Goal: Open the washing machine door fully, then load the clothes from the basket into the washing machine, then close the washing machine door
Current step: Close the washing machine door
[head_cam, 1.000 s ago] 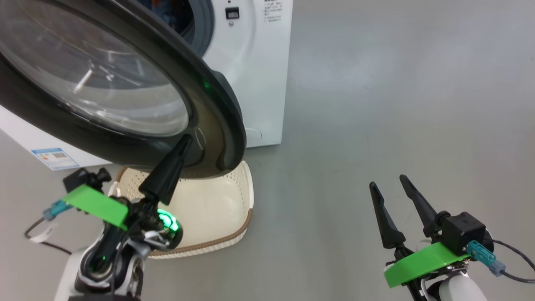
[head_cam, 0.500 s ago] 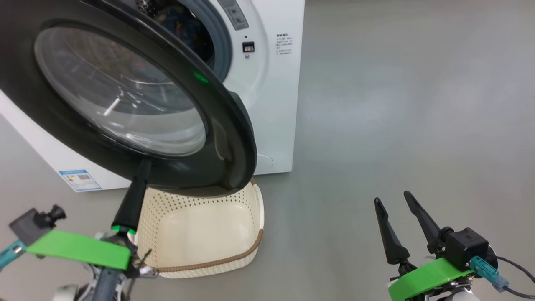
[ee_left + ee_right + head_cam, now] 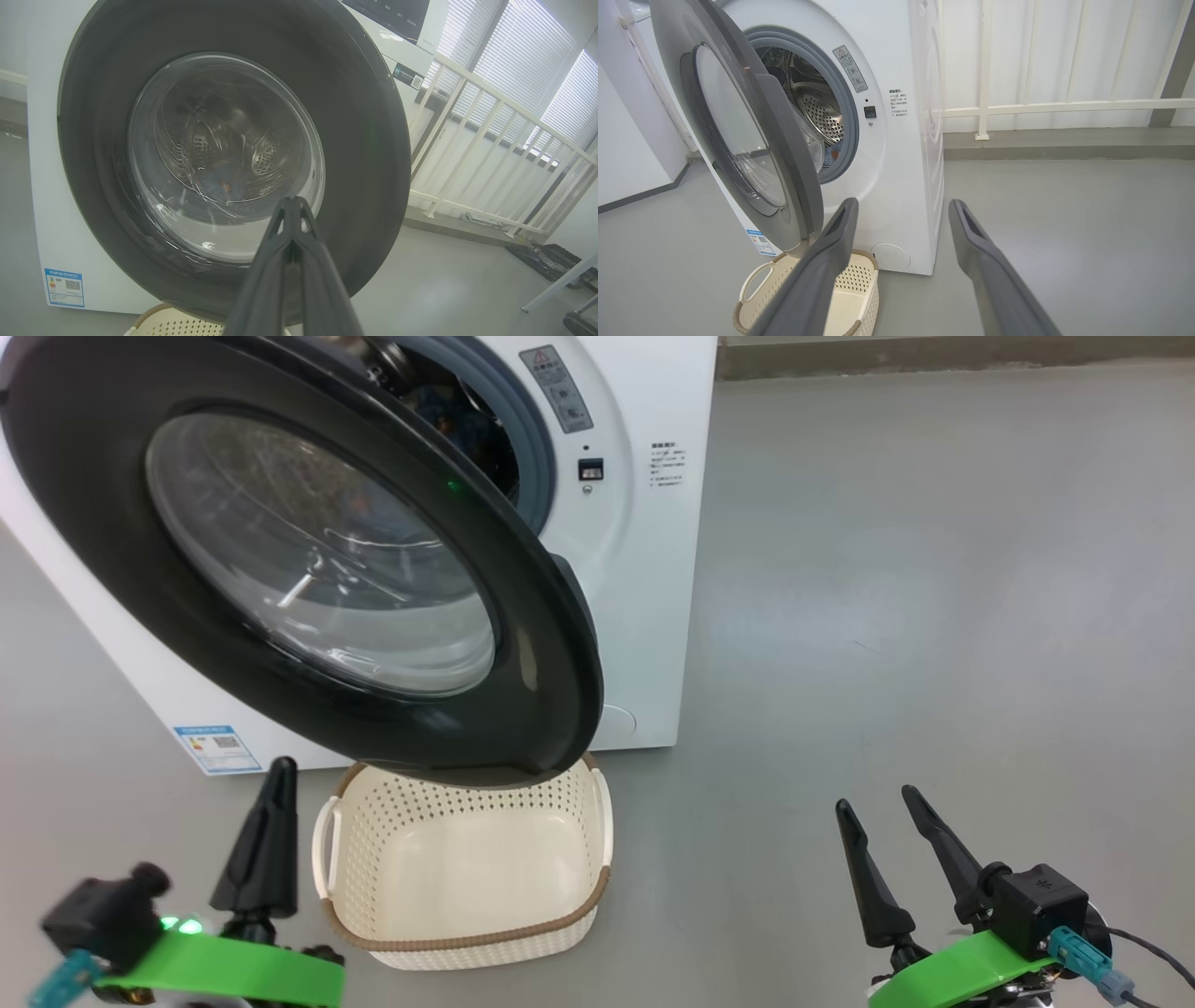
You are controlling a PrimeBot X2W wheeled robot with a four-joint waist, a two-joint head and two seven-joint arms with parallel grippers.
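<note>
The white washing machine (image 3: 644, 616) stands ahead with its door (image 3: 551, 644) partly swung out, the black rim hanging over the basket (image 3: 597, 859). The basket's cream inside is bare. Blue clothes (image 3: 448, 415) with orange spots lie in the steel drum and show through the door glass (image 3: 224, 184). My left gripper (image 3: 280, 770) is shut with nothing in it, low and left of the basket, a little short of the door (image 3: 364, 140). In the left wrist view the left gripper (image 3: 292, 201) points at the glass. My right gripper (image 3: 878, 801) stands open over bare floor to the right; in the right wrist view the right gripper (image 3: 902, 205) faces the washing machine (image 3: 901, 163).
Grey floor (image 3: 934, 569) spreads to the right of the machine. A white railing (image 3: 1041, 107) with blinds behind it runs along the far wall. A blue label (image 3: 217, 749) sits low on the machine's front. A table leg (image 3: 560, 284) stands at the far right in the left wrist view.
The head camera has moved, shifting the whole picture. My left gripper has come off the door's lower rim and dropped back beside the basket. The right gripper has stayed open.
</note>
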